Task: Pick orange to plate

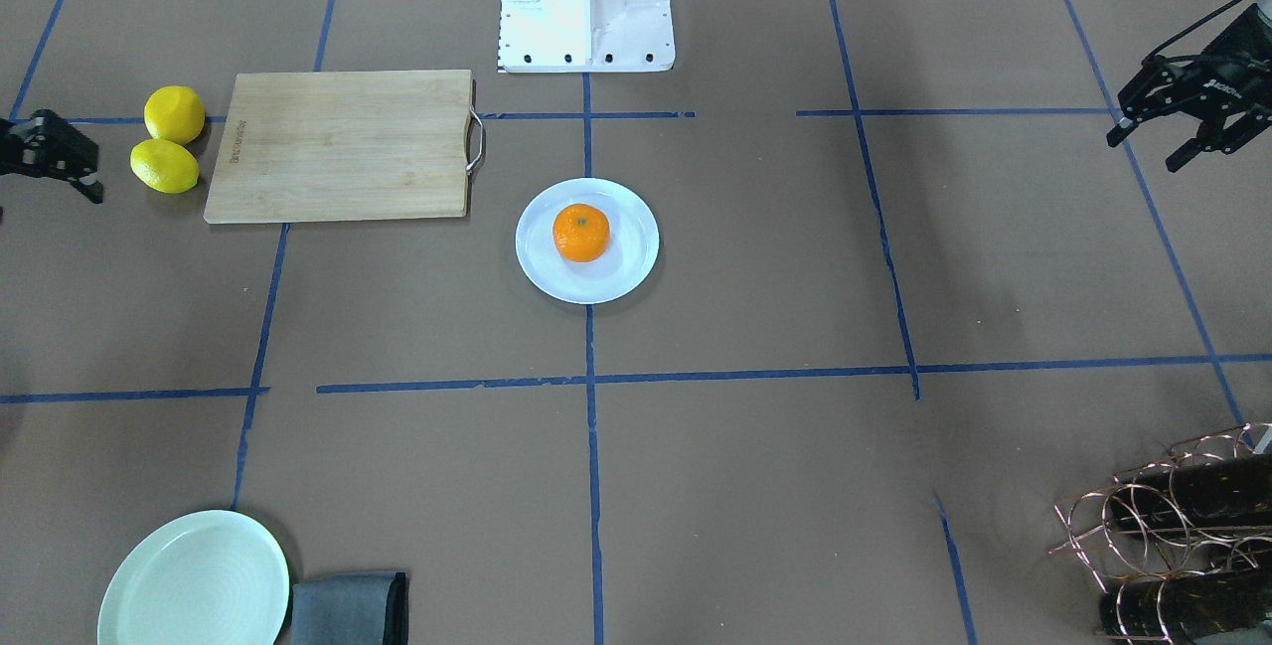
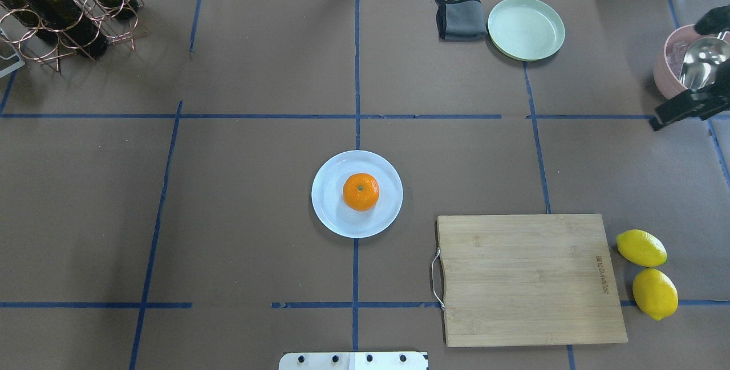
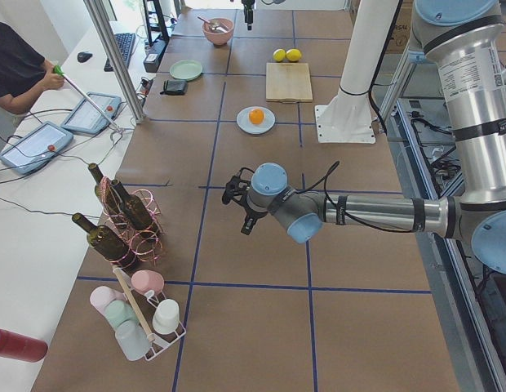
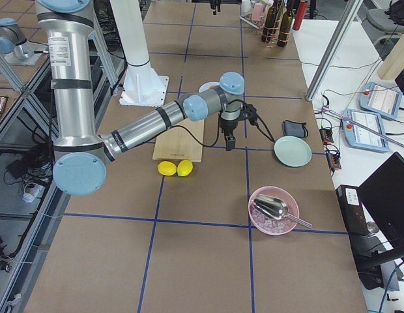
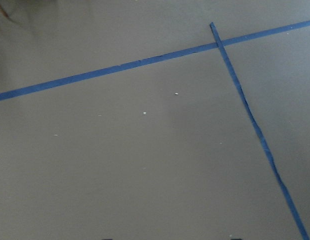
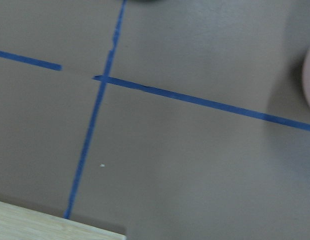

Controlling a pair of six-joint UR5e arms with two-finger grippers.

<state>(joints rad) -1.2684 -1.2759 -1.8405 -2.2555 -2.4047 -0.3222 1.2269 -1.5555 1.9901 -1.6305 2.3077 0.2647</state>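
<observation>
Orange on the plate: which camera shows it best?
Overhead exterior: the orange sits large and unobstructed on the plate, stem dimple visible. The front-facing view nearly matches; the left side view shows it tiny; the right arm hides it in the right view; wrist cameras miss it.

the brown table (image 2: pixel 256 187) is wearing a grid of blue tape lines. a bluish-white plate (image 2: pixel 328 216) is sitting near its middle. a wooden cutting board (image 2: pixel 527 279) is lying near it, with two lemons (image 2: pixel 641 248) resting close together just beyond the board's plain end. along the operators' edge a mint-green plate (image 2: pixel 526 28) is sitting right beside a folded grey cloth (image 2: pixel 459 17). a wire bottle rack (image 2: pixel 57 11) is standing at one corner and a pink bowl (image 2: pixel 662 73) near the other end.
</observation>
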